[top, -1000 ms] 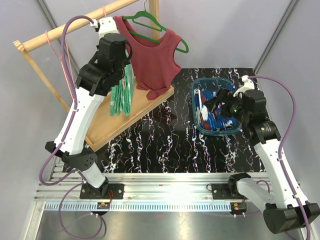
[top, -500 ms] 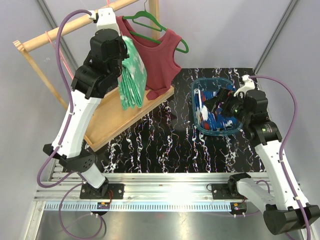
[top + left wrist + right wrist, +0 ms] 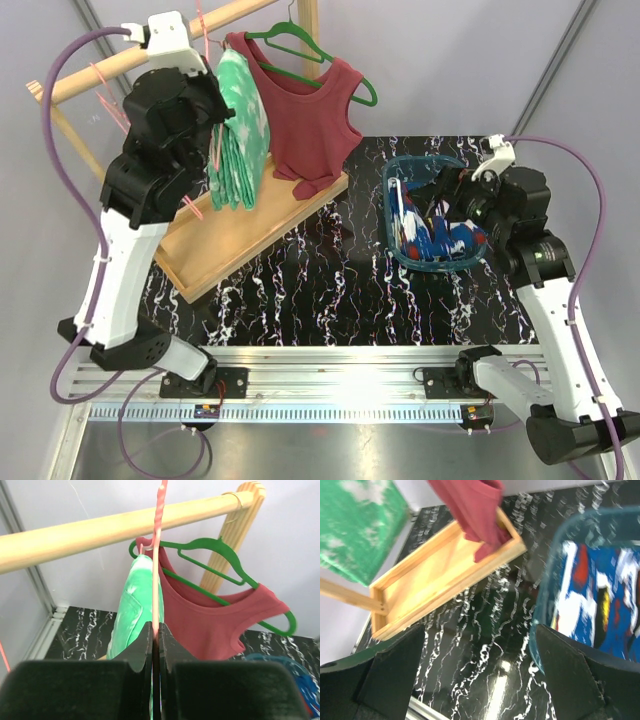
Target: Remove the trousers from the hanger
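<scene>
On the far left my left gripper [image 3: 155,635] is raised beside the round wooden rail [image 3: 100,75]. Its jaws are pinched fully together on the thin pink plastic hanger [image 3: 156,570]. I can't tell from either view whether the hanger's hook is clear of the rail.

Just right of the claw, the green-and-white tie-dye trousers [image 3: 238,130] hang folded over that hanger, above the left part of the shallow wooden tray [image 3: 230,245]. They look light, soft and floppy. I judge they will swing with any quick move and sag if I take only one layer, though they should slide off the smooth plastic easily. I would take hold low on the hanging fold, pinching through all the layers, and pull down and away from the bar.

Next to the right, the dark red ribbed tank top [image 3: 315,110] sits on a green plastic hanger [image 3: 310,50], close against the trousers, so a careless grab could catch its hem.

Further right, on the black marble-patterned table [image 3: 330,290], stands the clear blue plastic basket [image 3: 390,205]. The blue trousers with red and white pattern [image 3: 430,235] lie bunched inside it, off any hanger.

My right gripper [image 3: 480,660] hovers at the basket's near right side, jaws spread wide with nothing between them.
</scene>
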Available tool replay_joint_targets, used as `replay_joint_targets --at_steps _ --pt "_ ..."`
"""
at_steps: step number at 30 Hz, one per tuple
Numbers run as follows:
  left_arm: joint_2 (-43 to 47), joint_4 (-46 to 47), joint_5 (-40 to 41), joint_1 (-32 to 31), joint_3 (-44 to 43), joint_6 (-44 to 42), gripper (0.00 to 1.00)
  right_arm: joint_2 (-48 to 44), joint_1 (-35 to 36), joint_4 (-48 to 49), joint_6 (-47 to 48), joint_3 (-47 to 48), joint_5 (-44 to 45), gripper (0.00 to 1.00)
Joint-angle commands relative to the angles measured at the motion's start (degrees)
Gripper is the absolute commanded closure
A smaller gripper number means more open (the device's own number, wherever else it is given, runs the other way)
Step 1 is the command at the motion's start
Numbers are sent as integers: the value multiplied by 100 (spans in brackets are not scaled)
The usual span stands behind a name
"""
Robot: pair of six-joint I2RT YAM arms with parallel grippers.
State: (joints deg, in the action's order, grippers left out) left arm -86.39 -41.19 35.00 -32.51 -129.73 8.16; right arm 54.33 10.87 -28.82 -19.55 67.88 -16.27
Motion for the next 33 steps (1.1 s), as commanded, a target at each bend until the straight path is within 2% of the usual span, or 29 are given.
replay_joint_targets --at_steps 1,2,4,6,7,9,11,14,15,18,22,25,29,33 --pt "675 1113 -424 -79 210 308 100 130 64 201 408 611 -779 1" --pt "972 1157 -416 -193 377 422 100 314 125 149 478 726 -998 1" --pt "1255 1376 -415 -395 957 484 100 543 800 -132 854 1111 -721 1" --pt "1633 1596 -127 -843 1448 467 100 956 1485 -560 1459 1411 165 1" --pt "1756 1657 14 -1010 1642 467 100 1218 2071 -677 1611 1700 473 1" --pt "2046 1956 278 -1423 1976 458 100 1378 2488 -800 1813 1913 1072 1" --pt "2257 2184 593 -1739 2425 554 100 1362 3103 -600 1814 1896 1719 1" --pt "2486 2614 876 -2100 3021 782 100 1116 3927 242 1710 1432 2581 2" --pt "2617 2764 972 -2206 3163 844 100 1046 4053 811 1605 1265 2733 5" --pt "2741 3169 1403 -2619 3516 976 100 896 4528 1691 1437 667 3217 9" --pt "2610 3301 2035 -3085 3490 994 100 895 5178 2537 1550 183 3858 11" --pt "2470 3529 2598 -3436 3499 959 100 1131 5486 3064 1822 182 4202 11" --pt "2320 4397 3510 -4059 3569 494 100 1414 5724 3496 2227 261 4842 16" --pt "2109 4690 3689 -4333 3411 300 100 1528 5794 3900 2411 314 4949 17"
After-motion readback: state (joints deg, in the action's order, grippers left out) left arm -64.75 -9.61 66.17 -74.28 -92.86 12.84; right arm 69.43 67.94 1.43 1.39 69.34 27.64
